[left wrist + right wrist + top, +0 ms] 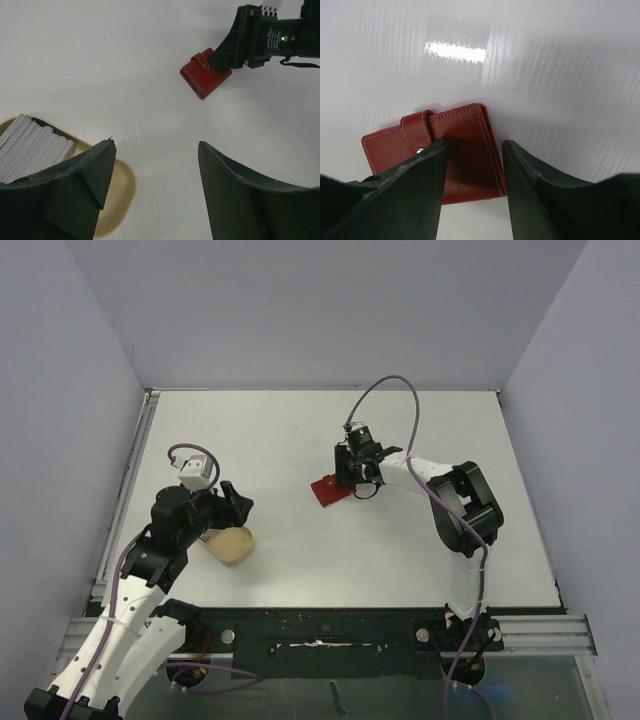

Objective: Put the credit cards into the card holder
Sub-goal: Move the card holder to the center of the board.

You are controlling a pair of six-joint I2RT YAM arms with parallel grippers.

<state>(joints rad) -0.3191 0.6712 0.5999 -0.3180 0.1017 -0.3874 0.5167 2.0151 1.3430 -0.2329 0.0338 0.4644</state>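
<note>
The card holder [326, 490] is a red wallet lying shut on the white table, its snap tab fastened [415, 131]. It also shows in the left wrist view [205, 75]. My right gripper [475, 145] is open and low over the wallet's right part, one finger over the wallet face and the other just past its folded edge; it also shows in the top view [350, 476]. The credit cards [30, 145] are a pale grey stack in a tan oval dish [125, 185]. My left gripper [155, 145] is open and empty, above the dish's right end [235, 502].
The tan dish [232, 546] sits at the table's near left, partly under my left arm. The right arm's body [460, 505] bends over the table's right half. Grey walls stand on three sides.
</note>
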